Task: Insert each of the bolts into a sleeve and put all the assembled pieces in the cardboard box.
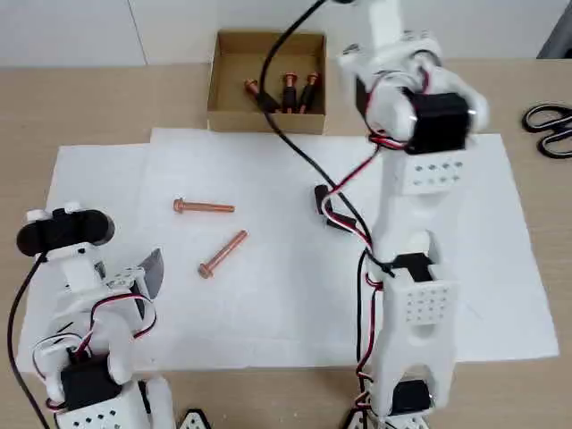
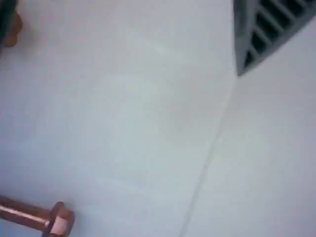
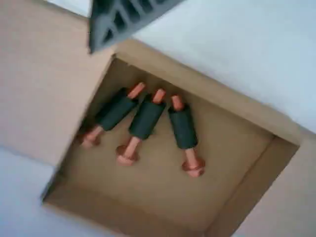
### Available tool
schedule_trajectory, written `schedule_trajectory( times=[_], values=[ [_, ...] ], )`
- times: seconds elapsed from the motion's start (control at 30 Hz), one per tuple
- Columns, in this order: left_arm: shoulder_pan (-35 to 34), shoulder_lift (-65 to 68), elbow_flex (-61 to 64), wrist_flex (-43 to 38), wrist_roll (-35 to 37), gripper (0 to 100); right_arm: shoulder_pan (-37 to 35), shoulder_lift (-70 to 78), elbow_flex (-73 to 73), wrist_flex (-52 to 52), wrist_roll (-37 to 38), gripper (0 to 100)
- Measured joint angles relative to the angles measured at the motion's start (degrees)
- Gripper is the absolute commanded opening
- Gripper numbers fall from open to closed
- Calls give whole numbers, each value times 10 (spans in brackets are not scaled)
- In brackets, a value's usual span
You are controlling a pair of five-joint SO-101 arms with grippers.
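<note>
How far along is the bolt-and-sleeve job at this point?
Done: three sleeved bolts lie in the box. In hand: the right arm is at the box. Left: two bare bolts on the paper to sleeve and box.

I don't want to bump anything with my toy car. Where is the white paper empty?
Biggest bare patch: white paper between the right arm and the paper's edge nearest the scissors. Another lies between the slanted bolt and that arm. Crowded: around the black sleeve beside the cables.
</note>
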Motion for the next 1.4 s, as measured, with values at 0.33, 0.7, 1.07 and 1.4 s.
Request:
schedule_trajectory(
  times=[0.33, 0.7, 1.07, 1.4],
  values=[
    [0, 0, 0, 0, 0, 291, 20, -181, 312, 0, 0, 223],
    [0, 0, 8, 0, 0, 291, 21, -408, 735, -1, 0, 223],
    [0, 0, 8, 0, 0, 291, 18, -450, 1054, -92, 80, 223],
    [0, 0, 8, 0, 0, 290, -39, -409, 1131, -221, 155, 223]
  ],
)
